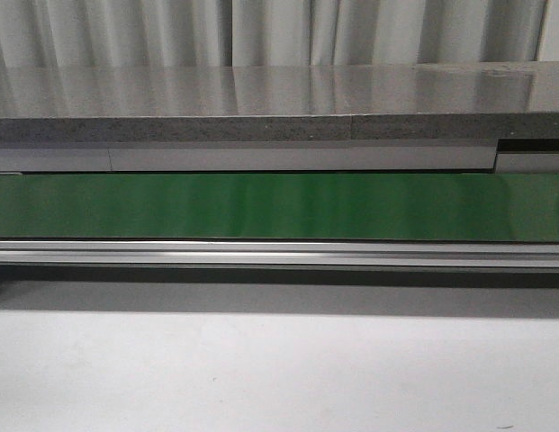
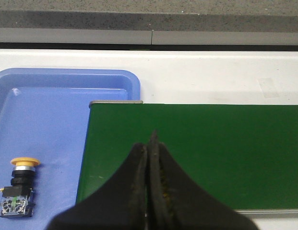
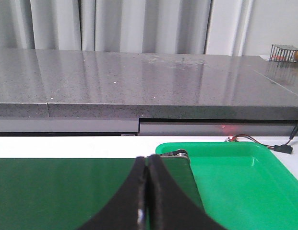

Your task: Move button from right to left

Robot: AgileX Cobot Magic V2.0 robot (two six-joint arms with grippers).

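The button [image 2: 19, 188] lies on its side in the blue tray [image 2: 57, 124], clear of the green belt [image 2: 196, 153]. The left end effector [image 2: 149, 143] is clenched and empty over the belt. The right end effector [image 3: 147, 165] is clenched too, beside the green tray [image 3: 235, 182].

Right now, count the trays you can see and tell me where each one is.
2. A blue tray at one end of the green belt, holding the button; a green tray at the other end. Others may lie outside these views.
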